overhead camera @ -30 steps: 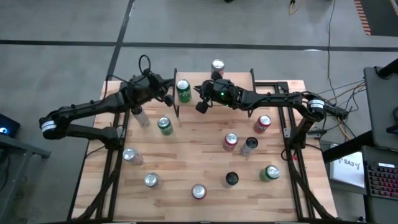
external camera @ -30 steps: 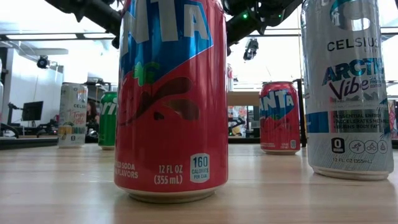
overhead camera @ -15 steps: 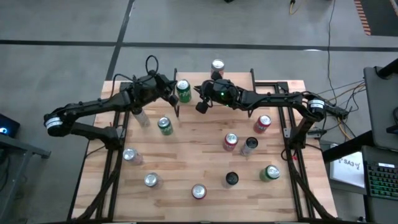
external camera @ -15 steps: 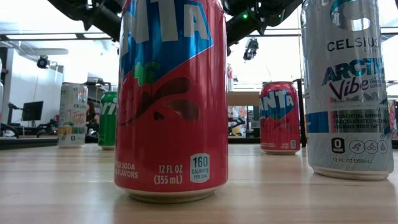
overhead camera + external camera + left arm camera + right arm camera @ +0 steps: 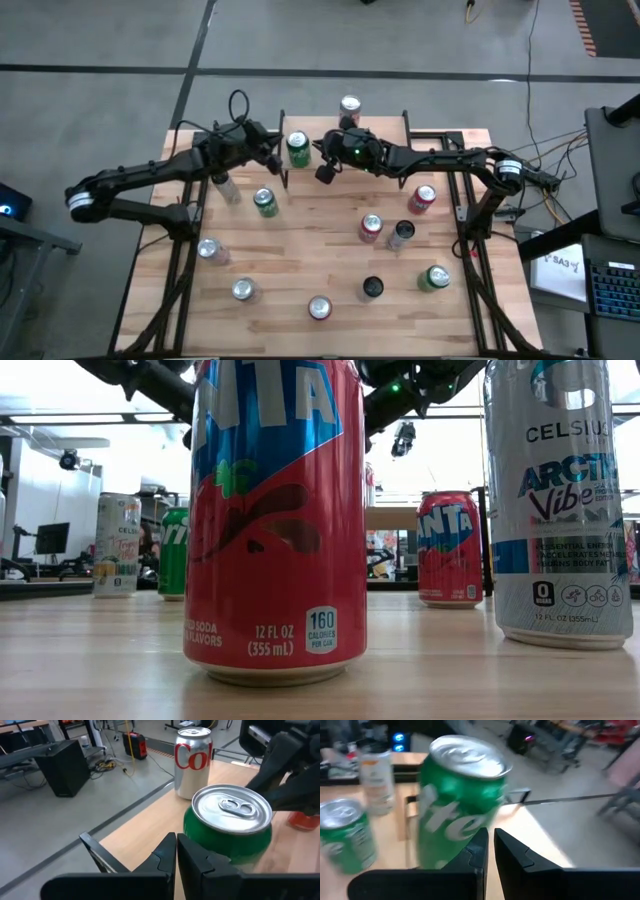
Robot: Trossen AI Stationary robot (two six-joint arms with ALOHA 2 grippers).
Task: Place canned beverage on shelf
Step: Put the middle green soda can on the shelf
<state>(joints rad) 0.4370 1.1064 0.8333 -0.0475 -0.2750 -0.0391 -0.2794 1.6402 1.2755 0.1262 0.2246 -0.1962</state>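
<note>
A green can (image 5: 297, 148) stands upright on its base on the shelf (image 5: 380, 125), a low wood-topped riser at the table's far edge. A silver can (image 5: 349, 105) stands farther back on the shelf. My left gripper (image 5: 274, 156) is shut and sits level just left of the green can (image 5: 227, 827). My right gripper (image 5: 318, 150) is also shut and sits just right of the can (image 5: 460, 805). The can stands between the two. My left gripper points level from the table's left, its shut fingertips (image 5: 182, 845) right at the green can's side wall (image 5: 192, 842); whether they touch, I cannot tell. My right gripper points level from the table's right at the can's lower side wall (image 5: 470, 827); whether it touches, I cannot tell.
Several cans stand on the tabletop nearer than the shelf: a green one (image 5: 264, 202), a tall pale one (image 5: 226, 187), red ones (image 5: 422, 198) (image 5: 371, 228) and others toward the near edge. A red can (image 5: 275, 520) fills the low view.
</note>
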